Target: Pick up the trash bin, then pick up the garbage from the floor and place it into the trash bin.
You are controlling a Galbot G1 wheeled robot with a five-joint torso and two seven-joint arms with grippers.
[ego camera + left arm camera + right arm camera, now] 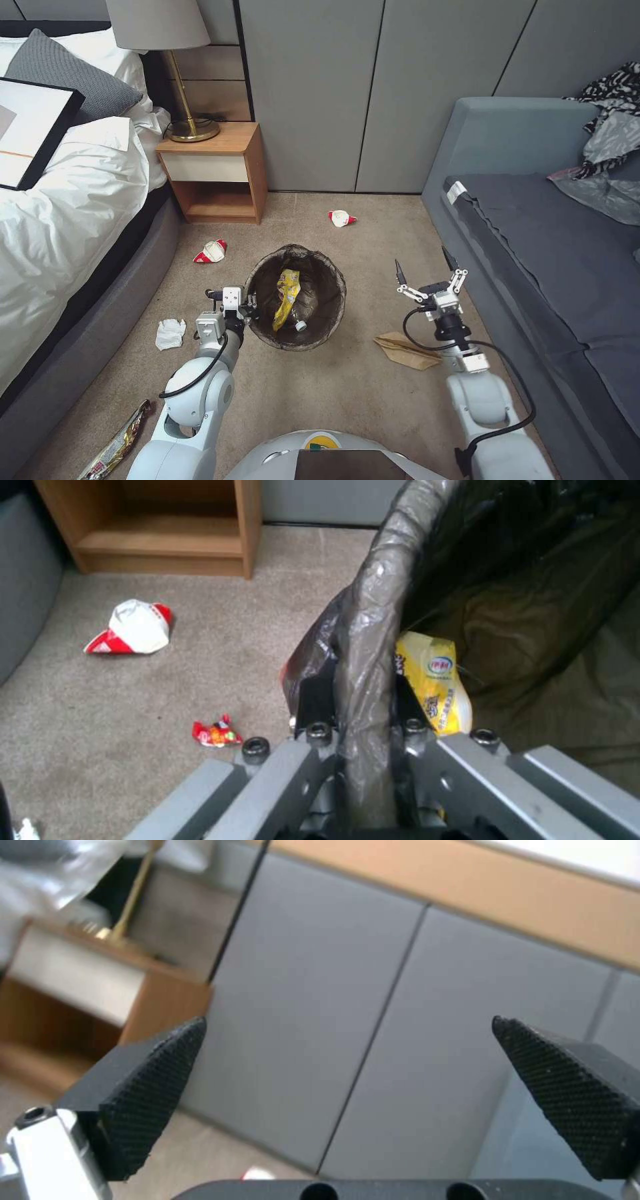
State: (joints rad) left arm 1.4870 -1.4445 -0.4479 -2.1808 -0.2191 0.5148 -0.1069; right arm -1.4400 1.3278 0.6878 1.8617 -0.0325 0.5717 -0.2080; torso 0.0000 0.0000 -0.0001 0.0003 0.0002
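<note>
Left wrist view: left gripper [363, 700] clamping trash bin [373, 605] rim w/ bag between fingers, keeping it carryable; right gripper [430, 270] hanging wide open, empty, beside bin, ready for litter.

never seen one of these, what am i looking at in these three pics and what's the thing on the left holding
This is a wheeled robot with two arms, each ending in a claw. The wide picture comes from a camera on its head, looking down at a bedroom carpet; the other two come from cameras on its wrists.

The left claw is shut on the rim of the trash bin, a round bin lined with a dark bag. The left wrist picture shows that grip close up. A yellow wrapper is already inside.

The right claw is open and empty, held up beside the sofa; its wrist picture shows its two black fingertips spread apart.

Still on the carpet: two red-and-white wrappers, a white tissue, a brown paper bag and a foil wrapper.
</note>
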